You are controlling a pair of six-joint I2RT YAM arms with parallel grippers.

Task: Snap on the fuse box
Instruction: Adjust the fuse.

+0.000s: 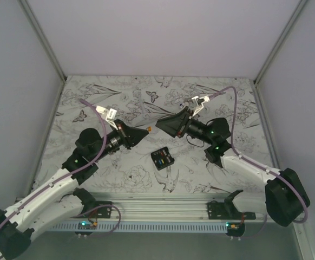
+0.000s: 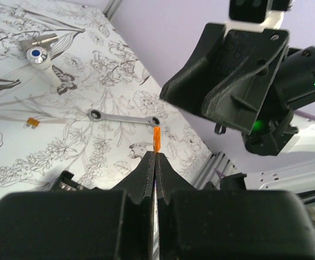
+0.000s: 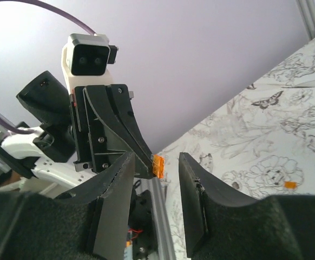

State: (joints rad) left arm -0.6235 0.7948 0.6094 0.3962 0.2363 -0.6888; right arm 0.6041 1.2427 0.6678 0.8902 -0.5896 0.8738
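the fuse box (image 1: 162, 160) lies flat on the table (image 1: 92, 103), between the two arms, and nothing touches it. the left gripper (image 2: 155, 157) is pressed together on a tiny orange piece (image 2: 157, 140) (maybe a fuse), up in the air. the right gripper (image 1: 161, 124) is spread apart just beside that piece and holds nothing. i think most of the job is left: nothing is being pushed onto the box yet.
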